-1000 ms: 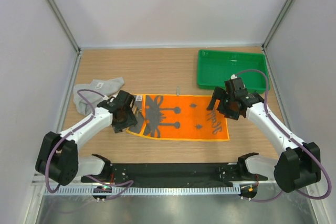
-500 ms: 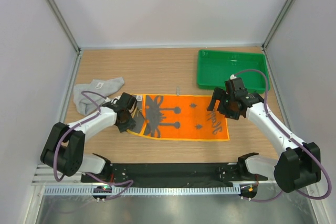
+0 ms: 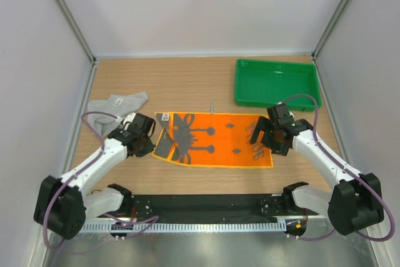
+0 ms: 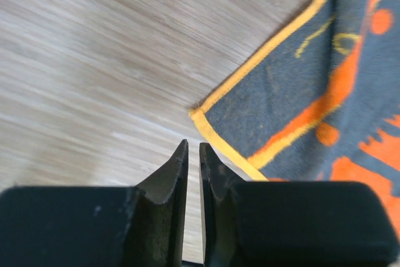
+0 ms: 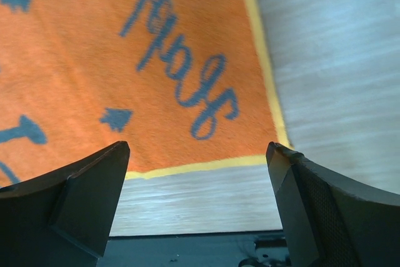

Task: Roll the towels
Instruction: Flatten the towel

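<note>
1. A pale wooden table (image 3: 206, 85) formed the work surface, enclosed by white walls (image 3: 200, 10) on three sides.
2. The orange towel (image 3: 219, 142) lay flat and spread out at mid-table, long side running left to right. It carried dark prints and a yellow border. Its left end showed dark grey with orange figures.
3. The green tray (image 3: 269, 82) sat beyond the orange towel's far right corner, close to it but apart.
4. The grey towel (image 3: 115, 107) lay crumpled off the orange towel's left end, slightly farther back, not touching it.
5. The right gripper (image 5: 197, 151) hung over the orange towel's near right corner. Its jaws were spread wide, holding nothing, with the yellow border visible between them.
6. The left gripper (image 4: 192, 145) sat low, just outside the orange towel's near left corner. Its jaws were drawn almost together, leaving a thin slit. Only bare wood showed in that slit, and the corner lay just ahead of the tips.
7. A small white label (image 3: 164, 116) lay at the orange towel's far left corner.
</note>
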Controlling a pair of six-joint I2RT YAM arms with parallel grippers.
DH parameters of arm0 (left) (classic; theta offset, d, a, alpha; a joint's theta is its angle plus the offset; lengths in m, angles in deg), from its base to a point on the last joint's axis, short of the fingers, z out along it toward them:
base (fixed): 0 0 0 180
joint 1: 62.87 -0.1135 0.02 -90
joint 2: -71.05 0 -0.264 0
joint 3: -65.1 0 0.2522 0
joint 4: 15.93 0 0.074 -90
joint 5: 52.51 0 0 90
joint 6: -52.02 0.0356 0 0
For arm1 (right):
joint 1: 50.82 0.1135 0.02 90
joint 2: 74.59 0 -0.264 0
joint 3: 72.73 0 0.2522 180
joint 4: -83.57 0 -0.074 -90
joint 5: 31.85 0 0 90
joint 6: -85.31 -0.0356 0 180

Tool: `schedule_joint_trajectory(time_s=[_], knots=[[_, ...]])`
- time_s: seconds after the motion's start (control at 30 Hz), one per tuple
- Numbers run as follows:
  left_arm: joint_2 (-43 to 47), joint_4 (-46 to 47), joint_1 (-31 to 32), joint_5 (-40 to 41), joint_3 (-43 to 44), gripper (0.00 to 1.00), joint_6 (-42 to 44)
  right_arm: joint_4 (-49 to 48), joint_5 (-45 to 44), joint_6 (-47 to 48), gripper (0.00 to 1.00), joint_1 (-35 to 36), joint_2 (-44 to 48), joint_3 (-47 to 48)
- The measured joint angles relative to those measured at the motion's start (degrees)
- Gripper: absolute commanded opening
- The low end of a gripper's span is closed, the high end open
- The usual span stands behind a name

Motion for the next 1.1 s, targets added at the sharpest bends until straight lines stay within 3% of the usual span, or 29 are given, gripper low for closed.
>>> schedule_joint_trajectory(time_s=[0.2,0.27,0.3,0.4,0.57,0.83,0.93,1.1], knots=[[13.2,-7.0,0.0,3.7,2.5,0.14,-1.3,4.5,-4.3,-5.1,1.00,0.0,2.6,-2.5],[14.0,-7.8,0.0,4.6,3.2,0.23,-1.3,5.6,-5.0,-6.6,1.00,0.0,4.4,-3.5],[13.9,-7.9,0.0,4.7,3.2,0.36,-1.2,6.3,-5.3,-7.2,1.00,0.0,5.4,-3.9],[11.9,-6.7,0.0,3.8,2.0,0.51,-0.9,7.5,-6.1,-8.6,1.00,0.0,6.7,-4.2],[4.0,-1.9,0.0,1.6,-1.3,0.57,-0.9,7.5,-6.1,-9.4,1.00,0.0,6.8,-4.2],[-6.6,6.8,0.4,-0.7,-1.9,0.57,0.0,7.0,-5.6,-9.4,1.00,0.0,6.8,-4.5],[-9.1,8.0,1.3,-0.5,-1.2,0.48,0.6,6.1,-5.3,-9.4,1.00,0.0,6.7,-5.5],[-12.6,10.6,2.5,0.2,0.6,0.21,1.1,4.8,-4.8,-9.4,1.00,0.0,5.4,-7.6]])
